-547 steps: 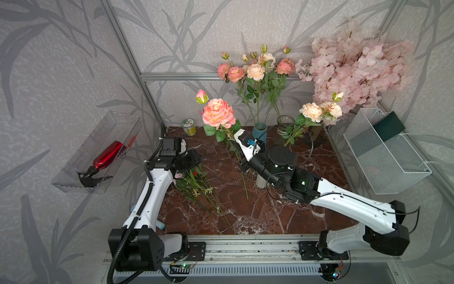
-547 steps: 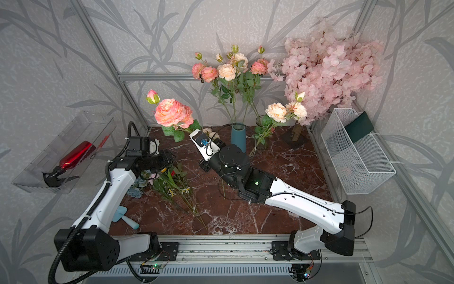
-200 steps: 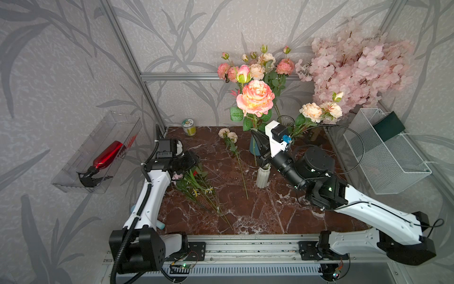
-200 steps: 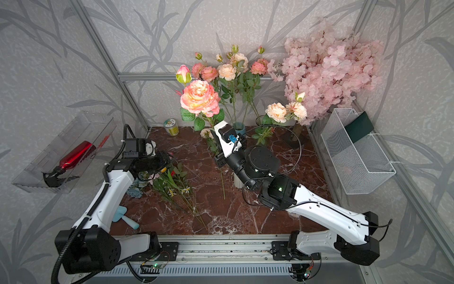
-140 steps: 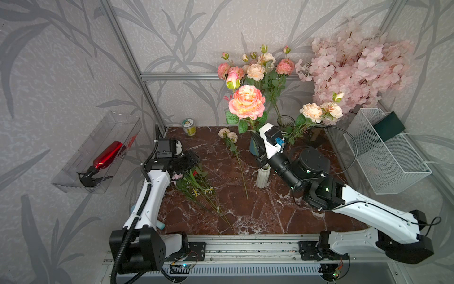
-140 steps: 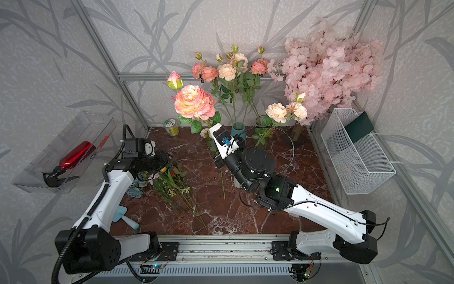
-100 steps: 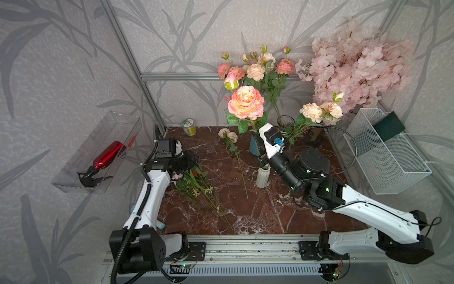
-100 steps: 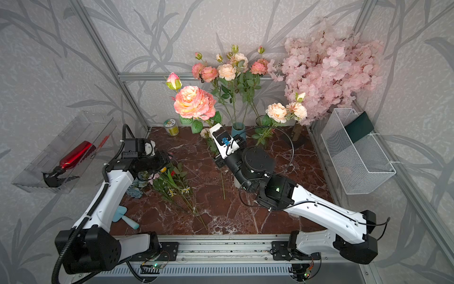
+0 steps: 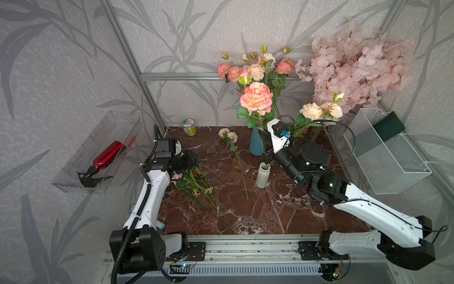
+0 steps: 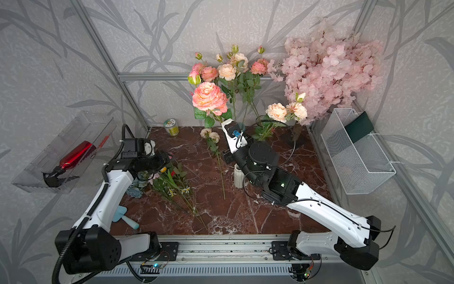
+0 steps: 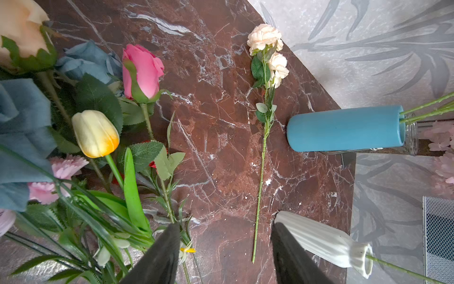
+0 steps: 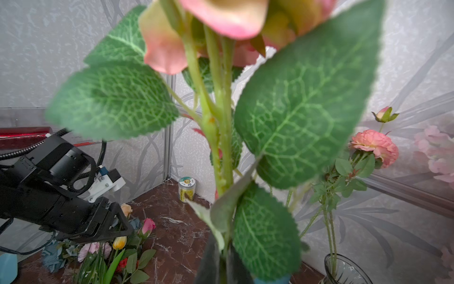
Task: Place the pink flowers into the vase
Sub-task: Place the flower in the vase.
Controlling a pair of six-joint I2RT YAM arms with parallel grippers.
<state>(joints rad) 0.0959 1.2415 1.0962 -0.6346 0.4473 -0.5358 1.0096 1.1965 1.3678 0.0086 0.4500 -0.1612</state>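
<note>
My right gripper (image 9: 264,142) (image 12: 223,266) is shut on the green stem of a big salmon pink flower (image 9: 256,98) (image 10: 208,98), which it holds upright. The stem's lower end hangs in the air near a white ribbed vase (image 9: 263,175) (image 11: 321,239). Behind it a blue vase (image 9: 255,146) (image 11: 344,129) holds several pink flowers (image 9: 255,68). A pale peach spray (image 9: 232,145) (image 11: 266,49) lies flat on the marble table (image 9: 282,214). My left gripper (image 9: 189,158) (image 11: 226,248) hangs open over the table's left side, nothing between its fingers.
A pile of mixed flowers (image 9: 196,182) (image 11: 95,132) lies under the left arm. At the back stand a glass vase (image 12: 344,268) with peach blooms (image 9: 319,112), a pink blossom tree (image 9: 353,68) and a small jar (image 9: 189,126). A wire basket (image 9: 388,157) hangs right, a clear tray (image 9: 105,155) left.
The right gripper carried the salmon flower from over the table's middle rightward to above the white vase, then swayed a little left and back. The left arm has hardly moved.
</note>
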